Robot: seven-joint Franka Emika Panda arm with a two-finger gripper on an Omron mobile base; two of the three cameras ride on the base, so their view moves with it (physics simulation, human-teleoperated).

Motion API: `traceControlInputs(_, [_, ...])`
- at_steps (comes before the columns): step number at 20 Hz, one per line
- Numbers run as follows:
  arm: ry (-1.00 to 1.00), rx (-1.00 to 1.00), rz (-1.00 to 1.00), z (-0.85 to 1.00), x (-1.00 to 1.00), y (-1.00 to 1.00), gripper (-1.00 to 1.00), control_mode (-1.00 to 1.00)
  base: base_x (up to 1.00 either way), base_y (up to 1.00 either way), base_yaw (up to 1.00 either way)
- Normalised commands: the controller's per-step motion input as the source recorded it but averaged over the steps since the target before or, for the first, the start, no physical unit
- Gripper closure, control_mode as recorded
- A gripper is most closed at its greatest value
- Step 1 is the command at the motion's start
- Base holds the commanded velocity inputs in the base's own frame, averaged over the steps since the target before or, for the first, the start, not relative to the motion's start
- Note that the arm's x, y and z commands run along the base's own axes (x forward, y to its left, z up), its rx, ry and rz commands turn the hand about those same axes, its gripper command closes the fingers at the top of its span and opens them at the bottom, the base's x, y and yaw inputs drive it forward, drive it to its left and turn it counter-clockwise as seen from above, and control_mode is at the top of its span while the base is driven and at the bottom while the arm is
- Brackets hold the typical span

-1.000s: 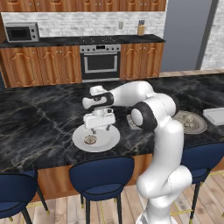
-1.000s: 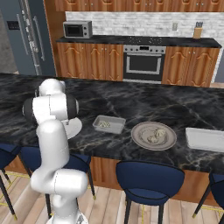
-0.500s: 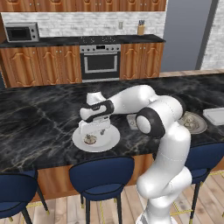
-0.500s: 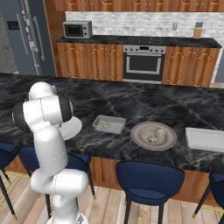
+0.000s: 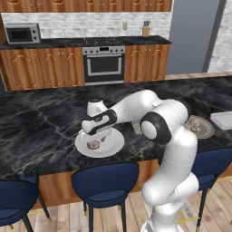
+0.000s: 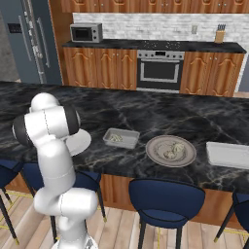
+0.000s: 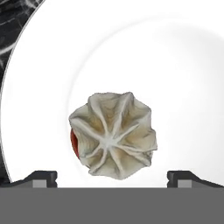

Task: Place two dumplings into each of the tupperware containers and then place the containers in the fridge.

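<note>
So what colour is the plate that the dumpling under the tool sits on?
White, a plain round plate under the pale crimped dumpling; clearest in the hand view.

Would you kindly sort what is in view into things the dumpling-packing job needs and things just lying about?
Job:
- dumpling on the white plate, between the open end effector tips
- nearer tupperware container
- far tupperware container
- fridge

Lying about:
- microwave
- oven
- knife block
- stools
</note>
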Motion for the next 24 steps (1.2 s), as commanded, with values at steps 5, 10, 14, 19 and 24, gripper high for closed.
traceControlInputs(5, [-0.01, 0.00, 0.00, -0.15, 0.08, 0.10, -1.00, -1.00, 0.00, 0.00, 0.00])
traceControlInputs(10, [0.00, 0.00, 0.00, -0.23, 0.16, 0.02, -1.00, -1.00, 0.00, 0.00, 0.00])
traceControlInputs(14, [0.00, 0.00, 0.00, -0.20, 0.14, 0.09, -1.00, -1.00, 0.00, 0.00, 0.00])
traceControlInputs(19, [0.00, 0.00, 0.00, -0.28, 0.04, 0.15, 1.00, -1.00, 0.00, 0.00, 0.00])
traceControlInputs(24, [0.01, 0.01, 0.00, 0.20, 0.00, -0.24, 1.00, -1.00, 0.00, 0.00, 0.00])
